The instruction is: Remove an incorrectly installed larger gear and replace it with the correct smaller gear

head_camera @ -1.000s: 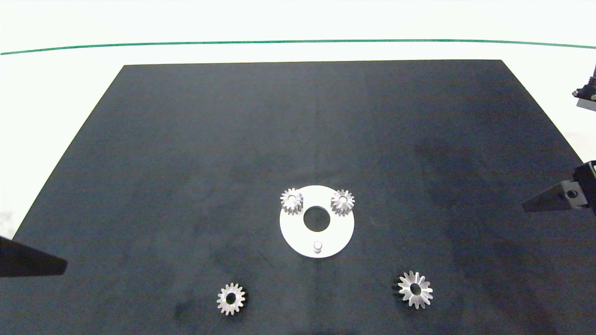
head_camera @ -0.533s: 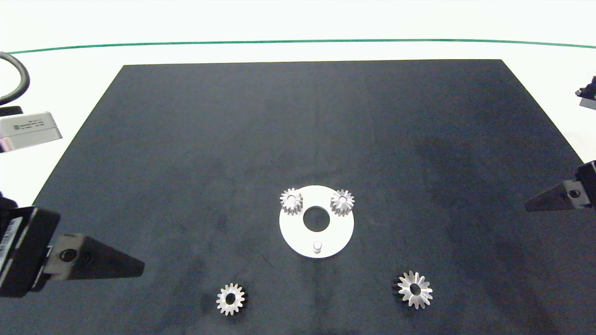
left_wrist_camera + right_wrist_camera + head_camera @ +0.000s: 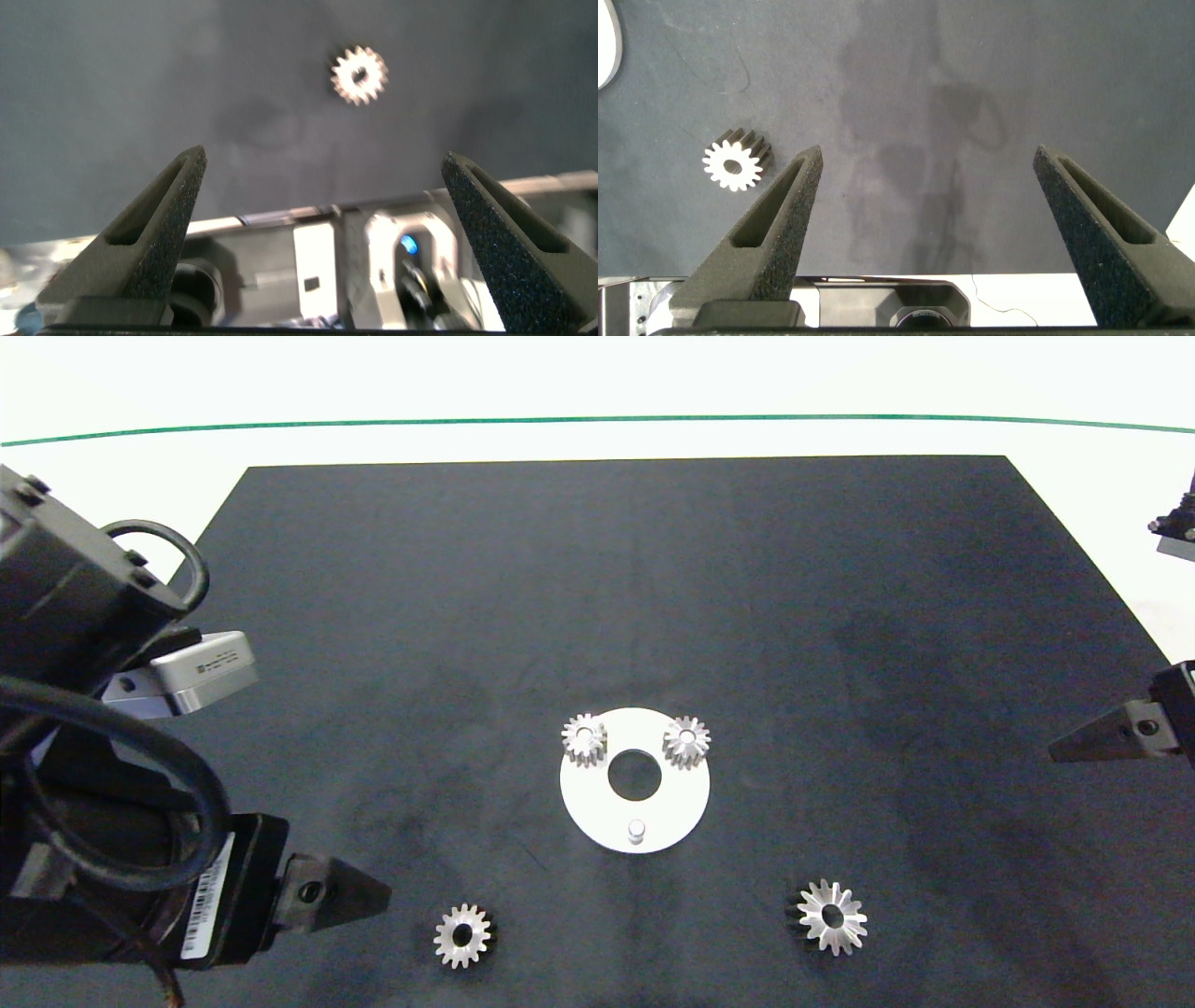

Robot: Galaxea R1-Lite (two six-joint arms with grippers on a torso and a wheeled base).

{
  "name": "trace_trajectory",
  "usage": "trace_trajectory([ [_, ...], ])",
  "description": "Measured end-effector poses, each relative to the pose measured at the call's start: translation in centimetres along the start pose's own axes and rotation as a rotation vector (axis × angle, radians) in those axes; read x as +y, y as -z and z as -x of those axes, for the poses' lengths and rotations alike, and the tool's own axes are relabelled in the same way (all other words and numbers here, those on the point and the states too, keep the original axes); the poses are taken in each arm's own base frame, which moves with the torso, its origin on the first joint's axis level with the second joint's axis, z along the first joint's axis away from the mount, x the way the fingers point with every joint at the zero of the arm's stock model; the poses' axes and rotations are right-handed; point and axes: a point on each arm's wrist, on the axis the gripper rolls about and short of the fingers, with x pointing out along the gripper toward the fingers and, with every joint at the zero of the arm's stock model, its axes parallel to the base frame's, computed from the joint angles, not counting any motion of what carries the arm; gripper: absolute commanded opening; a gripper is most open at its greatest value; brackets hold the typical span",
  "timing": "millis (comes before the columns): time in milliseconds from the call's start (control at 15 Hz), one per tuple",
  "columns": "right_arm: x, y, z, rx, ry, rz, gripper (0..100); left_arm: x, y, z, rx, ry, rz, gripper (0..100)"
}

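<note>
The smaller gear lies loose on the black mat near its front edge, and shows in the left wrist view as the gear. My left gripper hovers just left of it, open and holding nothing. The larger gear, with long pointed teeth, lies flat on the mat at the front right, off the white disc. Two small gears sit on the disc's far pegs; its near peg is bare. My right gripper stays open at the right edge, with the larger gear to its left.
The black mat covers most of the white table. A green line runs across the table beyond the mat. The left arm's body and cable fill the left side. The mat's front edge shows in the left wrist view.
The left arm has swung in from the left edge towards the loose smaller gear. The right arm and all the gears have stayed put.
</note>
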Motion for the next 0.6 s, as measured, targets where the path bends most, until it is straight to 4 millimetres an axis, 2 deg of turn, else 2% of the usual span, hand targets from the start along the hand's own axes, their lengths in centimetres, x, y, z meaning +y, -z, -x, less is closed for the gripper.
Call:
trace_trajectory([
  [600,0.0,-0.1,-0.1,-0.006,0.0,-0.003,91,-5.2,0.7,-5.0,-0.051,-0.18,0.011,100],
])
